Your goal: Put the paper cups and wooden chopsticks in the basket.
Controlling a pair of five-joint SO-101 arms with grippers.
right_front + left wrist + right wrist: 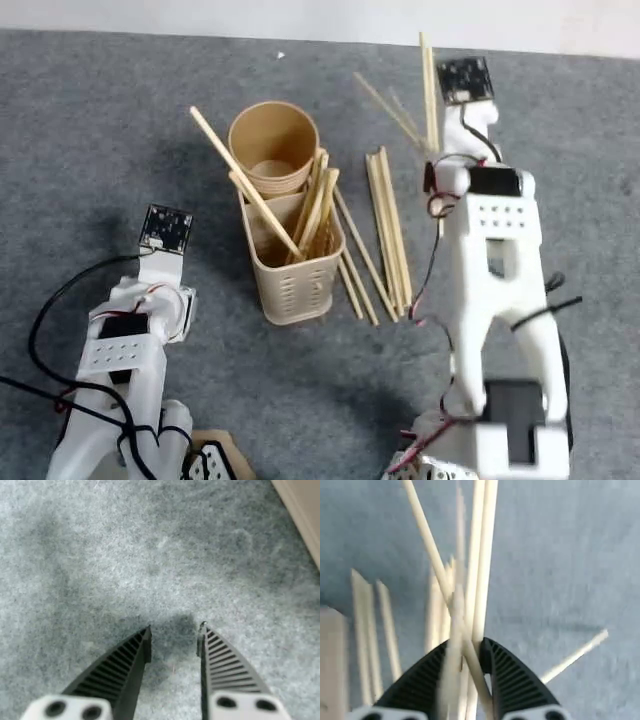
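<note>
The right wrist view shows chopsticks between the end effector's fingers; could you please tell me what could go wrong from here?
The right end effector pinches several crossed chopsticks, so one may slip out when lifted. The basket already holds a paper cup and leaning chopsticks, which the long sticks could snag, possibly tipping it.

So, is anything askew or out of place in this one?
Yes. One chopstick juts diagonally out of the basket, across the others. Several loose chopsticks lie scattered on the carpet beside it, and the right gripper grips a crossed bundle rather than a neat pair.
</note>
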